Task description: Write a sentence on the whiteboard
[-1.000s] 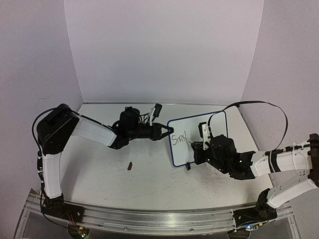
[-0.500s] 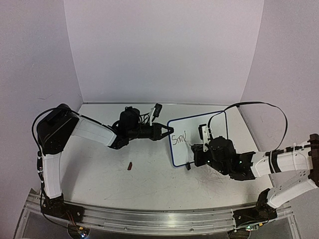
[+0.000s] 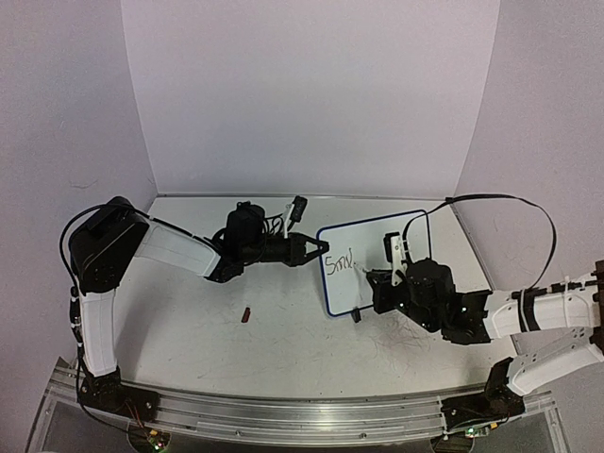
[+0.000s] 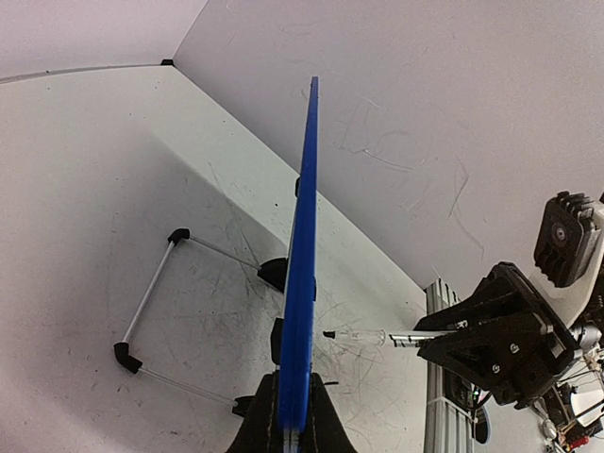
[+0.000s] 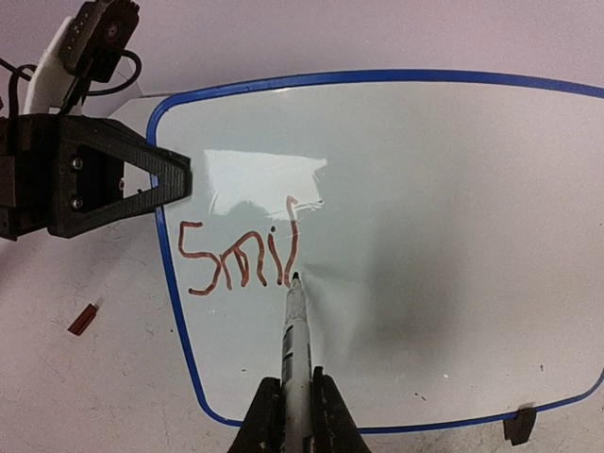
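Note:
The whiteboard (image 3: 377,241), blue-framed, stands tilted on its wire stand (image 4: 151,302); it shows edge-on in the left wrist view (image 4: 304,245). My left gripper (image 3: 316,251) is shut on the board's left edge (image 4: 294,420), also seen in the right wrist view (image 5: 142,184). My right gripper (image 5: 295,382) is shut on a marker (image 5: 294,330), in front of the board (image 3: 382,278). The sentence (image 5: 241,255) reads "Smil" in reddish-brown strokes. The marker tip is at the foot of the "l"; the left wrist view shows the marker (image 4: 377,337) a small gap off the board face.
A small red cap (image 3: 246,314) lies on the table left of the board, also in the right wrist view (image 5: 83,321). White walls enclose the table on the back and sides. The table surface is scuffed with old marks.
The right arm with the marker has shifted slightly right and back from the board. The writing already had the "l" stroke. The left arm and the board have not moved.

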Robot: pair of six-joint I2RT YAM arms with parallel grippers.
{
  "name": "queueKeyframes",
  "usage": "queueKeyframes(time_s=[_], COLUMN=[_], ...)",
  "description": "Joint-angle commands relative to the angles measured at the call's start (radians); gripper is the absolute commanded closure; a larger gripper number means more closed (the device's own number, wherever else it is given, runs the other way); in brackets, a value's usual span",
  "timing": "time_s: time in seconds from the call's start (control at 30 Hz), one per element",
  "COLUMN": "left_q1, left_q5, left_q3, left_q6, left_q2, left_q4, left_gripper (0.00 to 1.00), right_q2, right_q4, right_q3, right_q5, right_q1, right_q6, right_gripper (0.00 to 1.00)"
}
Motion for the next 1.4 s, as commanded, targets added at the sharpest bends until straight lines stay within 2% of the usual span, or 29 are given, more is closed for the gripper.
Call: queueKeyframes(time_s=[0.0,0.87,1.37], left_q1=[0.002,0.003,0.003], left_q5=[-0.012,-0.006,-0.004], left_q3=[-0.008,-0.004,-0.005], left_q6=[0.016,0.018,0.018], left_q2=[-0.051,-0.051,-0.05], left_q4=[-0.024,-0.025,-0.025], left_gripper=[1.0,1.0,1.0], right_q2=[0.021,0.078,0.096], right_q4=[0.055,0.028,0.071], right_q3=[0.023,0.046,0.068], right_q5=[0.013,0.11,0.074], right_q1=[0.0,-0.01,-0.025], right_q6=[-0.02,0.001,-0.038], right_gripper=[1.0,1.0,1.0])
